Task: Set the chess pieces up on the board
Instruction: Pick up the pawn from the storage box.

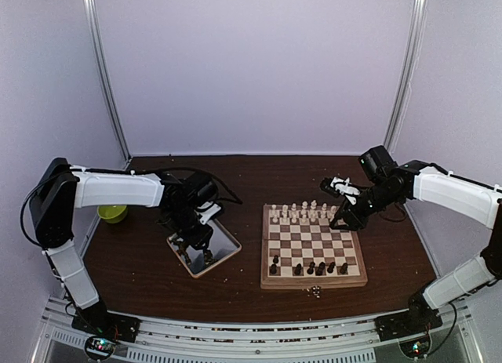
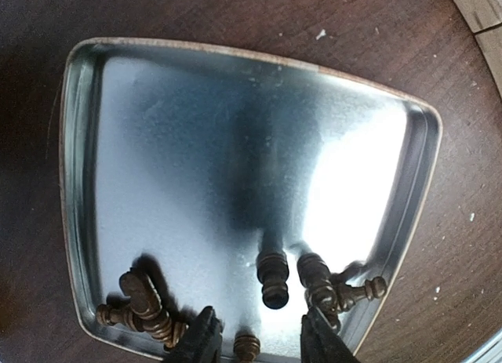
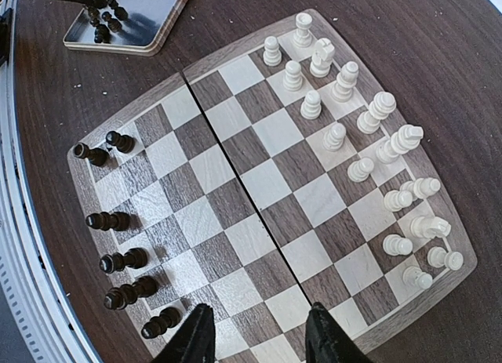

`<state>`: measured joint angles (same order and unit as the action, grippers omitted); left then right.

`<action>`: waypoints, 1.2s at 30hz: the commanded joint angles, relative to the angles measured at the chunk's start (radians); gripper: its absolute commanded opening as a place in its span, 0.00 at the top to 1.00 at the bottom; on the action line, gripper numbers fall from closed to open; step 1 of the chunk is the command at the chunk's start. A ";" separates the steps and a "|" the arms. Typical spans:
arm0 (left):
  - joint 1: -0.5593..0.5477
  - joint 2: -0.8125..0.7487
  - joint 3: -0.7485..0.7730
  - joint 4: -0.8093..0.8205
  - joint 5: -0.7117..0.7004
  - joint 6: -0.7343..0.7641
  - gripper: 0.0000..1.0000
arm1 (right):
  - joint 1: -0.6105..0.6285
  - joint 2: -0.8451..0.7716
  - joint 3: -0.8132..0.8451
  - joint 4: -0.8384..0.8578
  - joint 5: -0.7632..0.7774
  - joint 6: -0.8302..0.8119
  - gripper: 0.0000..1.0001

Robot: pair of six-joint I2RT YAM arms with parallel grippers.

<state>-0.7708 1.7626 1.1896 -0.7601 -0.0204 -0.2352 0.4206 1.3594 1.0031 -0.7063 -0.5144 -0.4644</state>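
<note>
I see my left gripper [image 2: 259, 332] half open low over the silver tray [image 2: 78, 183], one dark chess piece [image 2: 247, 347] sitting loose between its fingers [image 2: 200, 343] and more dark pieces [image 2: 273, 277] just beside, while my right gripper [image 3: 259, 320] hangs open and empty over the edge of the board [image 3: 267, 183].
</note>
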 commanded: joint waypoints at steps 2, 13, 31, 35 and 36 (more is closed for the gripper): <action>0.011 0.046 0.040 0.003 0.003 0.002 0.63 | 0.000 -0.017 -0.006 0.003 0.017 -0.007 0.59; 0.013 0.102 0.063 0.013 0.006 0.016 0.73 | 0.000 -0.009 -0.009 -0.002 0.013 -0.013 0.60; 0.077 0.045 0.095 0.070 0.157 0.056 0.89 | 0.000 -0.006 -0.008 -0.001 0.022 -0.013 0.61; 0.077 0.043 0.166 0.125 0.282 0.062 0.88 | 0.000 -0.009 -0.009 -0.001 0.025 -0.013 0.61; 0.073 0.049 0.182 0.147 0.323 0.060 0.88 | 0.000 -0.009 -0.010 0.000 0.026 -0.013 0.61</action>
<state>-0.6903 1.8458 1.2896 -0.7250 0.1341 -0.1932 0.4206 1.3598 1.0031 -0.7067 -0.5079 -0.4713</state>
